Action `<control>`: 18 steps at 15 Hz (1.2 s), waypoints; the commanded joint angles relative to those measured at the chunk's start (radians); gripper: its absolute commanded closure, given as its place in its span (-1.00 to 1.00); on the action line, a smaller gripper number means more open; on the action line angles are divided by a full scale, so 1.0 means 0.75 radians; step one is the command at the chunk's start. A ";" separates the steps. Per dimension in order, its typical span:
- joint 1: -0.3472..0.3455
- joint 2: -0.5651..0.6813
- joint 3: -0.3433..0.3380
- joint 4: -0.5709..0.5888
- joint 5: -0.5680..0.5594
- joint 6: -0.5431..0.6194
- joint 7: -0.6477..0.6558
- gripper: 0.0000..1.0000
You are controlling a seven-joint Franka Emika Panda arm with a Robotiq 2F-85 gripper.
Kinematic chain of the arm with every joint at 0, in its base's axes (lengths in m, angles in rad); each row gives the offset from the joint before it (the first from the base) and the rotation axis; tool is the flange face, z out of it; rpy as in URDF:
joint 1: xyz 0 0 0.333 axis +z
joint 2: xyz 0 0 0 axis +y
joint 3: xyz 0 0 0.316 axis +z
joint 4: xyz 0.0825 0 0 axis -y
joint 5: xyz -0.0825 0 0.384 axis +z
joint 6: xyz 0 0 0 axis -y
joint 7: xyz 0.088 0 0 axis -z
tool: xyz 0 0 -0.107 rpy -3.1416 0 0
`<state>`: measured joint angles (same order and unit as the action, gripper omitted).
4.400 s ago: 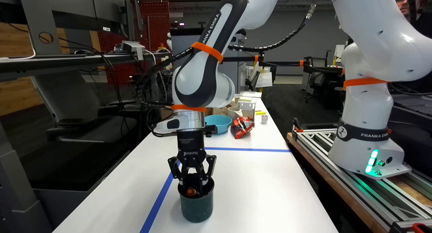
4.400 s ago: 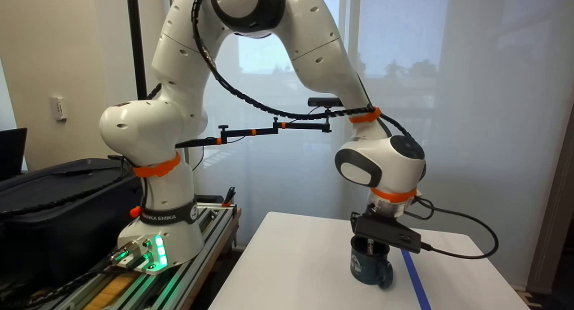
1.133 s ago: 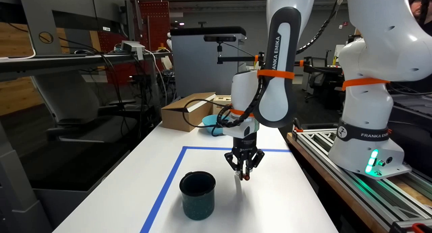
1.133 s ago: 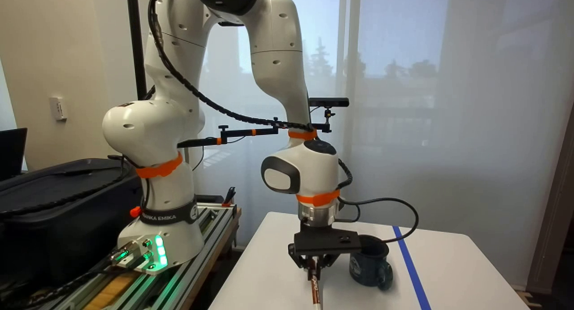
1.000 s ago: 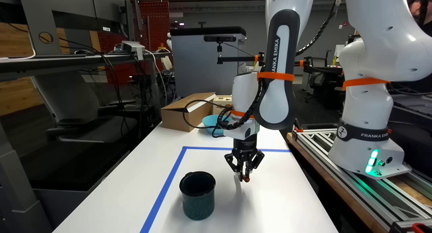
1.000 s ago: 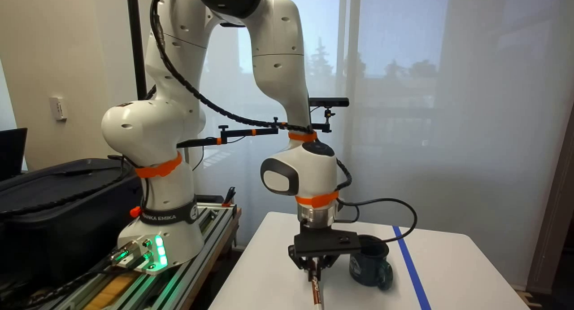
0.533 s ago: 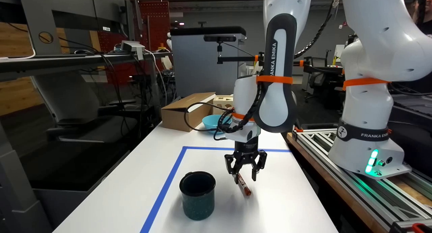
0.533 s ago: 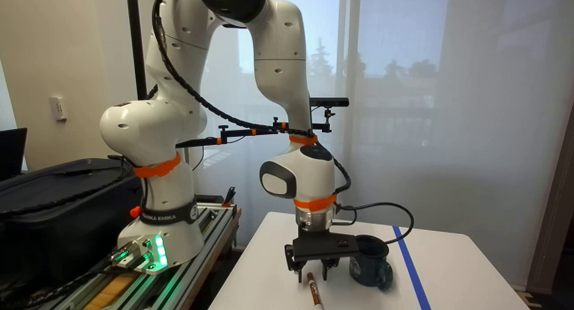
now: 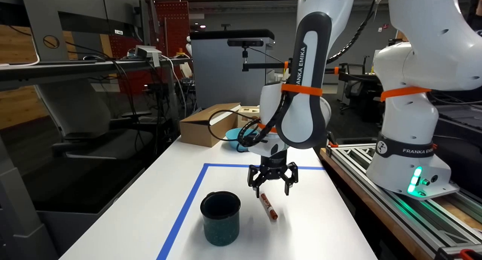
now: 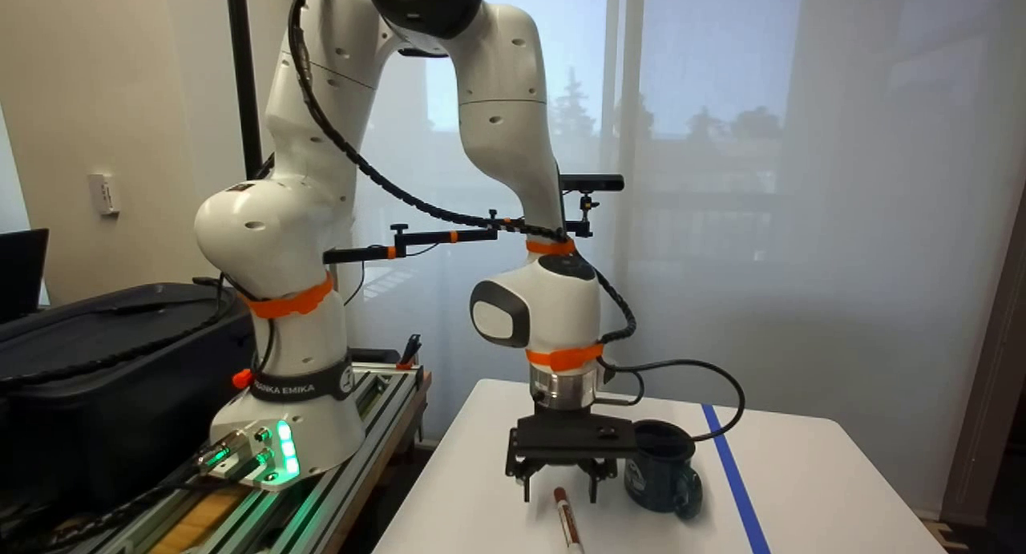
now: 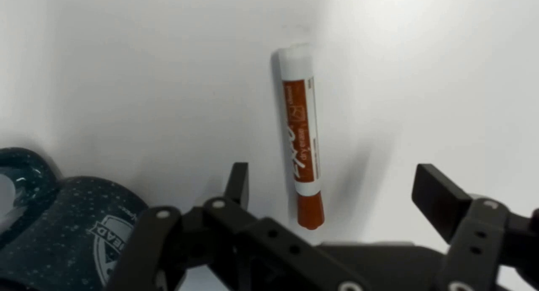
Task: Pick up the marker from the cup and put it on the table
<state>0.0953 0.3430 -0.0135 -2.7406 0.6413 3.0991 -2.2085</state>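
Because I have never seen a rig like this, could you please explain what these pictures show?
The machine is a robot arm that grasps with jaws. Two pictures are taken from outside it, from different places; the close-up comes from a camera on its wrist, looking down at the white table. A reddish-brown and white marker lies there, and a dark green cup stands upright, apart from it. Blue tape runs across the surface, and farther along an exterior view shows a light blue bowl and a cardboard box. Nothing is held: the jaws stand open above the table, and the marker lies free.
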 commanded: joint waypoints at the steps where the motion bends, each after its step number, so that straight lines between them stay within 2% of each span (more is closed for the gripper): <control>1: 0.358 -0.023 -0.262 -0.009 0.127 -0.042 0.112 -1.00; 5: 0.725 -0.025 -0.487 -0.013 0.281 -0.051 0.264 -1.00; 9: 1.072 0.006 -0.703 -0.004 0.421 -0.080 0.499 -1.00; 13: 1.361 0.020 -0.928 -0.003 0.534 -0.107 0.761 -1.00; 14: 1.226 0.002 -0.816 -0.003 0.477 -0.075 0.663 -1.00; 15: 1.258 0.002 -0.838 -0.003 0.477 -0.079 0.680 -1.00; 18: 1.241 0.003 -0.823 -0.003 0.477 -0.079 0.679 -1.00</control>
<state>1.0254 0.3453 -0.6306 -2.7431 0.9989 3.0395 -1.6996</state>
